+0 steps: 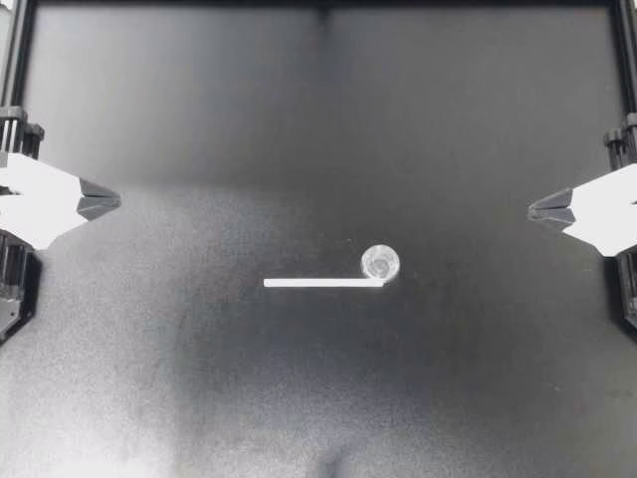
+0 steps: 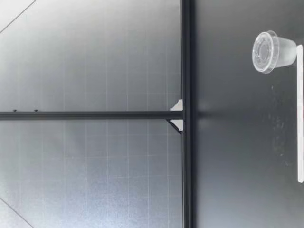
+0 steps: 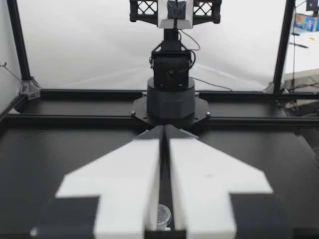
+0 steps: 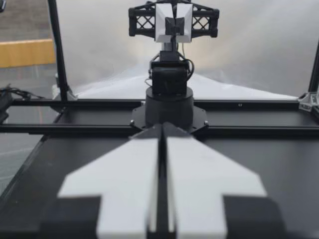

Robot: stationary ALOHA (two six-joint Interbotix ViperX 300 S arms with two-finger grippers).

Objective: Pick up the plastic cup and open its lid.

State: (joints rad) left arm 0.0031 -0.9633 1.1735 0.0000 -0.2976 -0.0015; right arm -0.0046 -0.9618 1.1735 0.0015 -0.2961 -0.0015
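The cup stands upright in the middle of the table, lid on, just beside a white strip's end. My left gripper and right gripper (both pinched narrow, holding nothing) sit well apart from it.

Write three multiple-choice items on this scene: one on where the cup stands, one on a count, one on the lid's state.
1. Where does the plastic cup stand?
A. between my left gripper's fingers
B. beside the end of the white strip nearer my right arm
C. at the strip's middle

2. How many cups show?
A. one
B. two
C. three

3. The cup's lid is
A. lying apart from the cup
B. held by my right gripper
C. on the cup

Answers: 1 B, since the top view shows the cup right at that end of the strip. 2 A, since the top and low views each show a single cup. 3 C, since the low view shows the lid seated on the upright cup's rim.
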